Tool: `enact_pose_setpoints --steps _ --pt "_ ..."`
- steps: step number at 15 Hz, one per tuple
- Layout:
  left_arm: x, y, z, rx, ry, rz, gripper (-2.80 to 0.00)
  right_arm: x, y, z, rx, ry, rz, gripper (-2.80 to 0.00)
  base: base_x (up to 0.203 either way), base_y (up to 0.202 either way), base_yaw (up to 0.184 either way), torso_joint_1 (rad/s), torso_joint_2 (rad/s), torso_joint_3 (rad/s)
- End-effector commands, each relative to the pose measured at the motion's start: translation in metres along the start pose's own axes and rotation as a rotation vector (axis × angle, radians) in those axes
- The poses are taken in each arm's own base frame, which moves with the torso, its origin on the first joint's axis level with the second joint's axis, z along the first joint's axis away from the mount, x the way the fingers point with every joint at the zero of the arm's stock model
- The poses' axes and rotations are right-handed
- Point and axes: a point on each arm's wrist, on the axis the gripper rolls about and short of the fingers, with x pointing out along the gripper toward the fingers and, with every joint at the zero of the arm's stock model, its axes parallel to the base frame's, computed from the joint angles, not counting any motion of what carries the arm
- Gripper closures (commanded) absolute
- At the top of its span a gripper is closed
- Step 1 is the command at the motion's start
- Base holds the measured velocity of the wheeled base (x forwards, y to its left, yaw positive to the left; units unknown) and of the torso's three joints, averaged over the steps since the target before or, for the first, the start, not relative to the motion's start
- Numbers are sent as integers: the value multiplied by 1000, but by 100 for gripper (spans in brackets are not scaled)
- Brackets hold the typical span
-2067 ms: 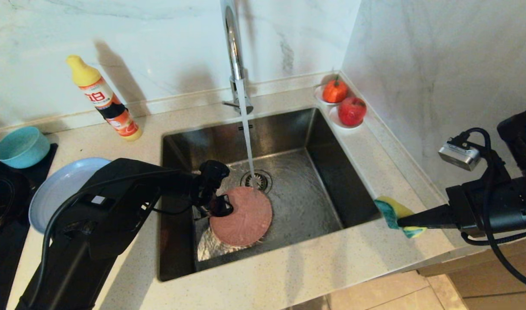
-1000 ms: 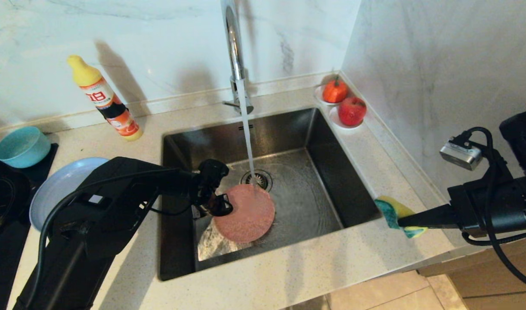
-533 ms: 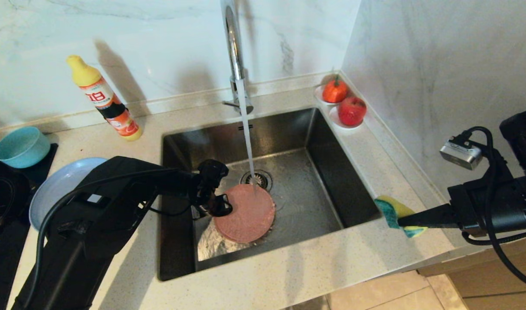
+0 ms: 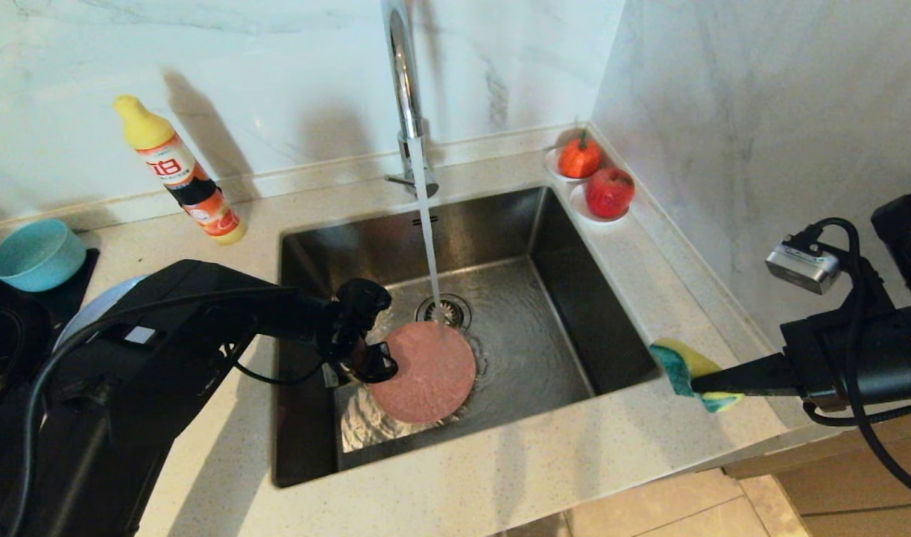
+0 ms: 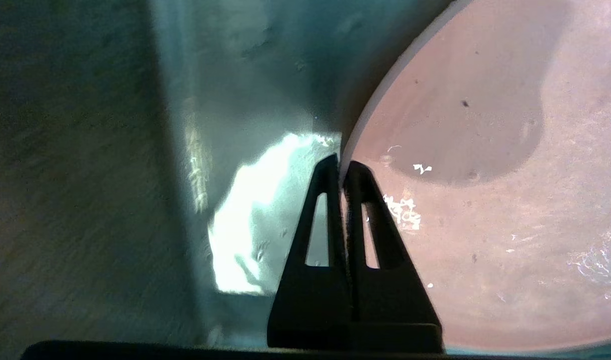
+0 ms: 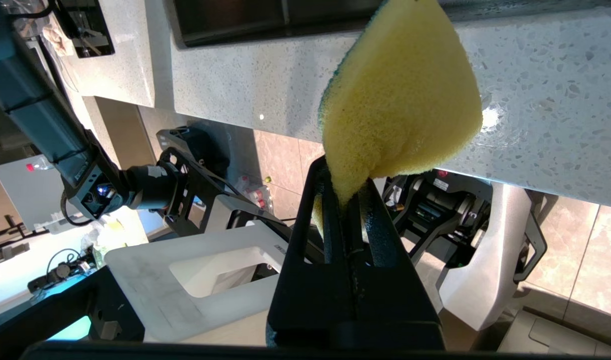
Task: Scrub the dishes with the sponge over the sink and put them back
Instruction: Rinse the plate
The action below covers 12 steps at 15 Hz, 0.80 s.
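The teal bowl (image 4: 36, 253) sits on the corner of the black stove top well to the left of the left gripper (image 4: 372, 362), behind the arm; the pale plate (image 4: 90, 313) lies mostly hidden under that arm. The left gripper reaches into the sink (image 4: 575, 298), its fingers pressed together on the left rim of the pink plate (image 4: 429, 373), as the left wrist view shows (image 5: 341, 165). The plate is just right of the gripper, flat over the basin floor, with the tap's stream landing at its far edge by the drain (image 4: 445, 310). Well to the right, over the counter past the sink's right edge, the right gripper (image 4: 698, 384) is clamped on the yellow-green sponge (image 4: 683, 369), squeezing its end.
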Motion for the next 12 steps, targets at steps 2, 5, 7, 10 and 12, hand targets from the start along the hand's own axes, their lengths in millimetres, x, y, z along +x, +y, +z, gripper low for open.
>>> enact_pose_setpoints --steps 2,5,7,10,12 --pt "-24 -1 3 -22 -21 -13 0 -1 1 -1 2 2 4 0 0 0 0 0 0 0" --pt "-34 -1 4 -48 -31 -17 0 -3 2 -2 -2 -3 5 0 0 0 0 0 0 0" --pt "-45 -2 4 -47 -38 -25 0 -4 2 -2 -3 -6 5 0 0 0 0 0 0 0" --pt "-60 -4 1 -44 -42 -38 0 -5 4 -3 -5 -6 8 0 0 0 0 0 0 0" --pt "-63 -6 -1 -43 -43 -43 0 -6 4 -3 -6 -8 8 0 0 0 0 0 0 0"
